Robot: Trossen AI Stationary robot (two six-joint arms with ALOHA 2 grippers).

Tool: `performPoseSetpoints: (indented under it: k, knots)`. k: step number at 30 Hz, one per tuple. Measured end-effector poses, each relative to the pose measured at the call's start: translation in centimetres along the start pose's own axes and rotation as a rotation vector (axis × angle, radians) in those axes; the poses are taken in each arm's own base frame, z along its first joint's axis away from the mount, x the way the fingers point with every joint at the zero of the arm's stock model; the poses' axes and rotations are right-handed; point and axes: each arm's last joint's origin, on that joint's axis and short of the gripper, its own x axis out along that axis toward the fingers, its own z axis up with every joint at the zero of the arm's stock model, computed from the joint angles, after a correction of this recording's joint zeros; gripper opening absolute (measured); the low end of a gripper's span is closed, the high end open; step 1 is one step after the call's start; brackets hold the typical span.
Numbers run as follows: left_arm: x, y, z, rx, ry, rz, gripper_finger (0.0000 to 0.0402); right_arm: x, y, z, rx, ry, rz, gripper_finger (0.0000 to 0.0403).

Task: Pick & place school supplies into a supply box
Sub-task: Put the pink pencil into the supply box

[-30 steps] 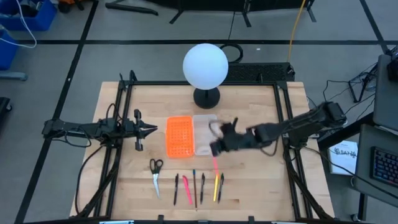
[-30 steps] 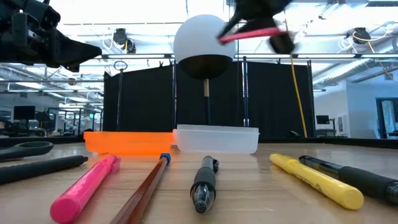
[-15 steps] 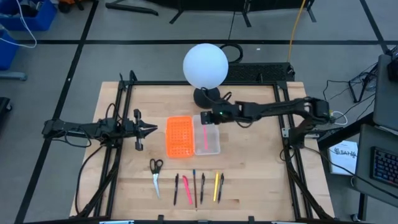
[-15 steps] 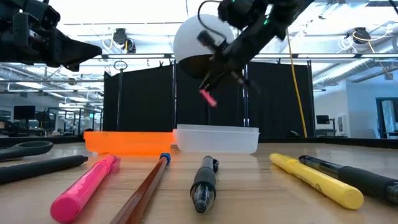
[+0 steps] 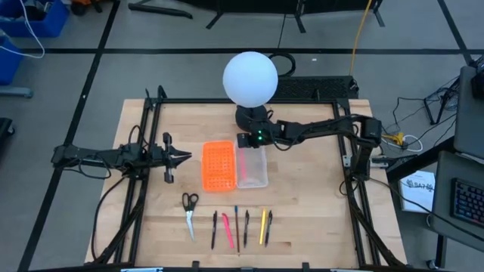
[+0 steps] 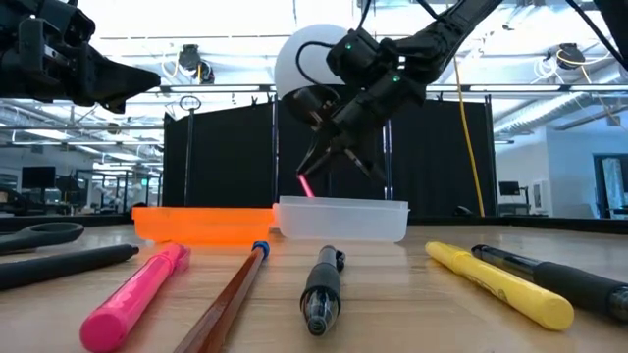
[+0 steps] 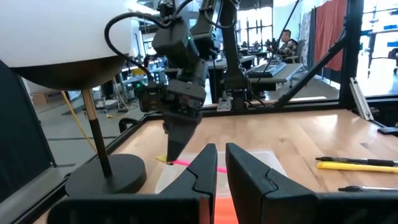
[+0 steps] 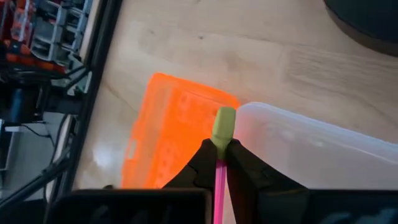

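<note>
One pink pen (image 8: 219, 180) sits pinched in the right gripper (image 6: 329, 157), whose fingers are closed on it, over the supply box (image 5: 252, 168)'s far end, slanting steeply, free end down toward the box

**What I cannot make out**

My right gripper (image 8: 219, 163) hides a small part of the pink pen (image 8: 219, 186), whose lower end runs off the picture's edge. From above the pen is partly lost under my arm. In the low view the scissors (image 6: 39, 234) are cut off.
</note>
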Motion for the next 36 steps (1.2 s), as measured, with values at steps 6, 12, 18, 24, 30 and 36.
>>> performPoseSetpoints:
  k: [6,12,18,24,30,36]
  knots:
    - [0.0,0.0,0.0,-0.002,0.0,0.001,0.0044,-0.1,-1.0,-0.1,0.004,0.026,-0.097,0.0012]
    - [0.0,0.0,0.0,-0.004,0.0,0.0,0.0044,-0.1,-1.3,-0.6,0.004,0.056,-0.142,0.0012]
    - [0.0,0.0,0.0,-0.004,-0.001,0.001,0.0044,-0.1,-1.1,-1.0,-0.004,0.061,-0.14,0.0012]
    - [0.0,0.0,0.2,0.001,-0.024,0.004,0.0044,-0.1,-0.9,-1.3,-0.005,0.069,-0.136,0.0012]
    - [0.0,0.0,0.2,0.004,-0.024,0.003,0.0044,-0.1,-0.8,-1.5,-0.005,0.072,-0.134,0.0012]
    - [0.0,0.0,0.4,0.031,-0.038,0.006,0.0044,-0.1,-0.8,-1.4,-0.01,0.047,-0.14,0.0013]
